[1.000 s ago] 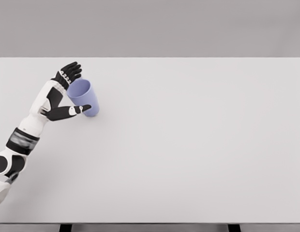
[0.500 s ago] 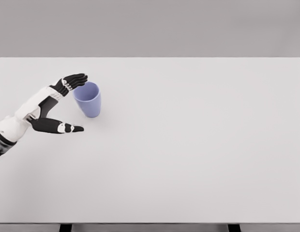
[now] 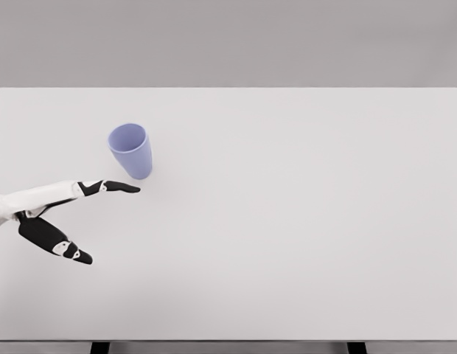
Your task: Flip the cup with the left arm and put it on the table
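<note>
White table (image 3: 302,243) fills view, blue cup (image 3: 131,150) upright mouth-up at left rear, free-standing so likely flipped and placed; left hand (image 3: 63,217) just nearside, fingers spread wide, holding nothing.

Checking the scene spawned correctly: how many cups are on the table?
1. A single blue cup stands upright, mouth up, on the white table, left of the middle toward the far edge, clear of the open left robot hand. Nothing could hide another.
</note>
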You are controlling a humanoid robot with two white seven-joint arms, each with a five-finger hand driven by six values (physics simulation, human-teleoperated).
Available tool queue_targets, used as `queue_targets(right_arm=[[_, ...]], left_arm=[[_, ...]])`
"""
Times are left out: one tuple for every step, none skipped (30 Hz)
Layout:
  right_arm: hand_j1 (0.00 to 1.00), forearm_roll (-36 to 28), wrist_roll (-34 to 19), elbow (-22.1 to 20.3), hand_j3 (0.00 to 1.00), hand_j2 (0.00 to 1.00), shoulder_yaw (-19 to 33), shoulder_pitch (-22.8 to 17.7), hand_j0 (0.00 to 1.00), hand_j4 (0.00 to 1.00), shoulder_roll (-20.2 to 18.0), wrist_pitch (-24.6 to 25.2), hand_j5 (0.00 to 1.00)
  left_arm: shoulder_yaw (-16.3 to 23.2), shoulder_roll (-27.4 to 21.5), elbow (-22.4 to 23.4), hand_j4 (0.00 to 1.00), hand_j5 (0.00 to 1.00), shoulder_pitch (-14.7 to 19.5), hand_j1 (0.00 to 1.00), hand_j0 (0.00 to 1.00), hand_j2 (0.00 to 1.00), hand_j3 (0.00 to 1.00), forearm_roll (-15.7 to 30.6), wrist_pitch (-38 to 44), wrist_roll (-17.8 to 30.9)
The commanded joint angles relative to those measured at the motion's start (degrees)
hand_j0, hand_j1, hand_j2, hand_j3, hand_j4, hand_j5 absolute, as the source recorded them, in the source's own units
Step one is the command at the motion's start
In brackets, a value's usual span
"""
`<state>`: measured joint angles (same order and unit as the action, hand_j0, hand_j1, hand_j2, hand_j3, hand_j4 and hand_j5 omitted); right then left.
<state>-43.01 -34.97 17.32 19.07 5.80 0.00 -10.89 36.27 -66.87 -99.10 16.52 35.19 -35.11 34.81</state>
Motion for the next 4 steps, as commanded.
queue_targets(right_arm=[[1.00, 0.0, 0.0, 0.0, 1.00, 1.00, 0.0, 0.0, 1.00, 1.00, 0.0, 0.0, 1.00], [1.00, 0.0, 0.0, 0.0, 1.00, 1.00, 0.0, 0.0, 1.00, 1.00, 0.0, 0.0, 1.00], [1.00, 0.0, 0.0, 0.0, 1.00, 1.00, 0.0, 0.0, 1.00, 1.00, 0.0, 0.0, 1.00], [1.00, 0.0, 0.0, 0.0, 1.00, 1.00, 0.0, 0.0, 1.00, 1.00, 0.0, -0.1, 1.00]], left_arm=[[0.0, 0.1, 0.0, 1.00, 1.00, 0.0, 1.00, 1.00, 1.00, 1.00, 0.6, 0.1, 0.2], [0.0, 0.2, 0.0, 1.00, 1.00, -0.1, 1.00, 1.00, 1.00, 1.00, 0.6, 0.1, 0.2], [0.1, 0.2, 0.0, 1.00, 1.00, -0.1, 1.00, 1.00, 1.00, 1.00, 0.6, 0.1, 0.2], [0.1, 0.3, 0.0, 1.00, 1.00, -0.1, 1.00, 1.00, 1.00, 1.00, 0.6, 0.1, 0.2]])
